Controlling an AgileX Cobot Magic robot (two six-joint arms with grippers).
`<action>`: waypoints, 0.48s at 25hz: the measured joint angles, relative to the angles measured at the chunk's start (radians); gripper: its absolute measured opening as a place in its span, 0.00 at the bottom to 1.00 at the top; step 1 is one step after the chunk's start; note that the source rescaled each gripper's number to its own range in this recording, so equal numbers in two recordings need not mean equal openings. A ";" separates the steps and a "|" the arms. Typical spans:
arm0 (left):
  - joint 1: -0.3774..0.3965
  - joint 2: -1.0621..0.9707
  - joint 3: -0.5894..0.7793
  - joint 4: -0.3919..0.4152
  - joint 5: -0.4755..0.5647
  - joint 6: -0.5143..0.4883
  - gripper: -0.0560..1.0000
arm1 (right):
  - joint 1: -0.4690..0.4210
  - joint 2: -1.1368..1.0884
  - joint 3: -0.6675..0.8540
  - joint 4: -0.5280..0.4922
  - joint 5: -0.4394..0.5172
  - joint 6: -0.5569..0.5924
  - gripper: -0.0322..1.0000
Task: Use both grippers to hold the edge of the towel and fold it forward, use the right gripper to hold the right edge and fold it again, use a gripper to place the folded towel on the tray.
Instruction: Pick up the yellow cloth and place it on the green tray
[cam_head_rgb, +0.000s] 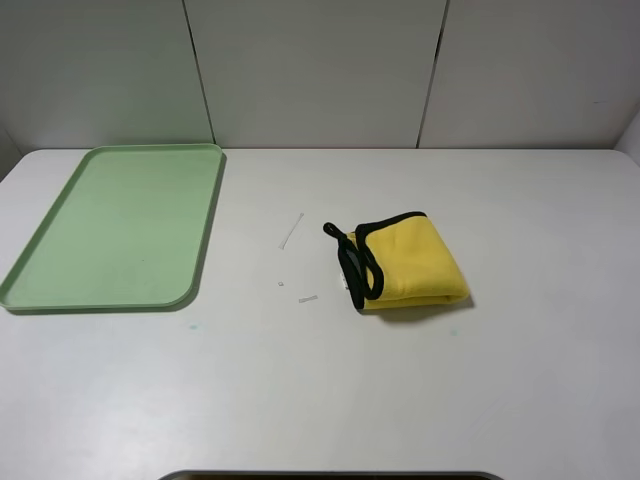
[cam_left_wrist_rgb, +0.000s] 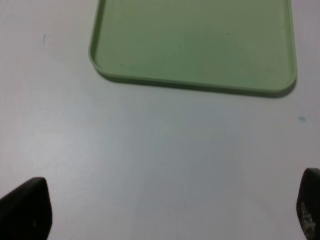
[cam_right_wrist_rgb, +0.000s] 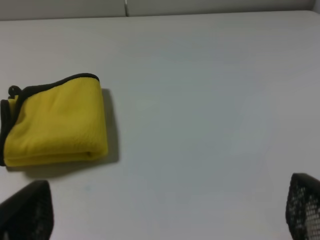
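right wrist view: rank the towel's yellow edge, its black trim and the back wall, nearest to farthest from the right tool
From the right tool, which is open:
1. yellow edge, the side of the towel facing the tool
2. black trim, along the towel's far side
3. back wall, past the far end of the table

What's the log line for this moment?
towel: folded, on table, right of tray | left gripper: open, empty | right gripper: open, empty | placing on tray: not done
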 joint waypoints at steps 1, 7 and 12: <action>0.000 0.000 0.000 0.000 0.000 0.000 0.98 | 0.000 0.000 0.000 0.001 0.000 0.000 1.00; 0.000 0.000 0.000 0.000 0.000 0.000 0.98 | 0.000 0.000 0.000 0.006 0.000 0.000 1.00; 0.000 0.000 0.000 0.000 0.000 0.000 0.98 | 0.000 -0.001 0.000 0.006 0.000 0.000 1.00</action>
